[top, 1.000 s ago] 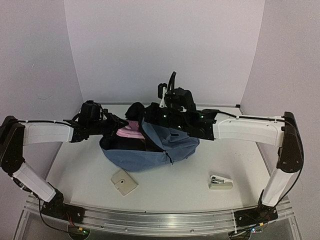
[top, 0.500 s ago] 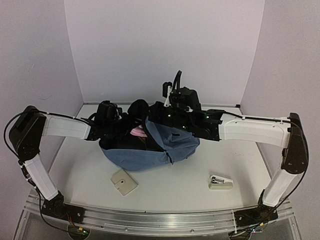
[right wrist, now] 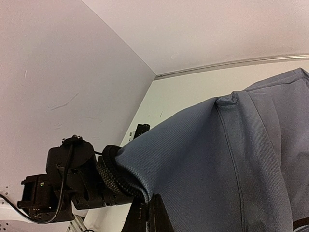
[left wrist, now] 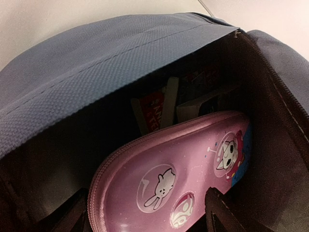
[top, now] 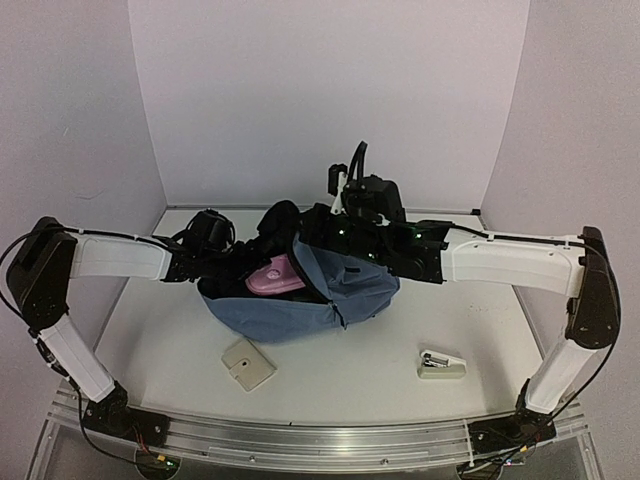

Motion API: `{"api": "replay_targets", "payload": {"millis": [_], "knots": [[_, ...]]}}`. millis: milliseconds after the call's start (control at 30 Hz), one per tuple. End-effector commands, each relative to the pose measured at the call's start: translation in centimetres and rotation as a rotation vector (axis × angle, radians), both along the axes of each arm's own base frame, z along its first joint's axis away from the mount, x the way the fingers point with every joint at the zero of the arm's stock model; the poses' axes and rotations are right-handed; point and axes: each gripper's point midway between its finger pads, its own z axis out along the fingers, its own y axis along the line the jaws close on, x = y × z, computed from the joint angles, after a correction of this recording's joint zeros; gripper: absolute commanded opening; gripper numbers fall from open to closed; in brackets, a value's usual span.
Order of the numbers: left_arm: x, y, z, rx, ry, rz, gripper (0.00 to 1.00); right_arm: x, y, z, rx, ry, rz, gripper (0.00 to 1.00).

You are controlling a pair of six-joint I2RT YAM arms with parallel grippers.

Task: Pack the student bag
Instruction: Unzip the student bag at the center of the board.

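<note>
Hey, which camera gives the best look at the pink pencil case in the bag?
The left wrist view: the pink pencil case fills the lower frame, cartoon prints clear, inside the open student bag. Top external shows only a small pink patch at the bag's mouth; right wrist shows just the bag's blue fabric.

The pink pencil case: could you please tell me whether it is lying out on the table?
No, the pink pencil case lies inside the open backpack, with the bag's dark lining around it.

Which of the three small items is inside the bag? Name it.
The pink case: it lies in the bag; the beige box and stapler sit on the table.
</note>
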Motion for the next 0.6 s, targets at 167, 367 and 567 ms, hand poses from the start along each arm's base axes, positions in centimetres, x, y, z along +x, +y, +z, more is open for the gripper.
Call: {"api": "replay_targets", "payload": {"millis": [167,367,567], "knots": [[1.1,-1.8,0.9,-0.013,-0.019,-0.059,0.78,-0.9,-0.7,7.4,0.175,-0.113,0.009,0.0],[2.4,-4.4,2.1,-0.054,-0.043,-0.098,0.68,-0.8,-0.9,7.1,0.166,-0.113,-0.003,0.0],[3.0,-7.2,2.6,-0.06,-0.054,-0.135,0.65,-0.7,-1.0,6.7,0.158,-0.11,-0.011,0.0]]}}
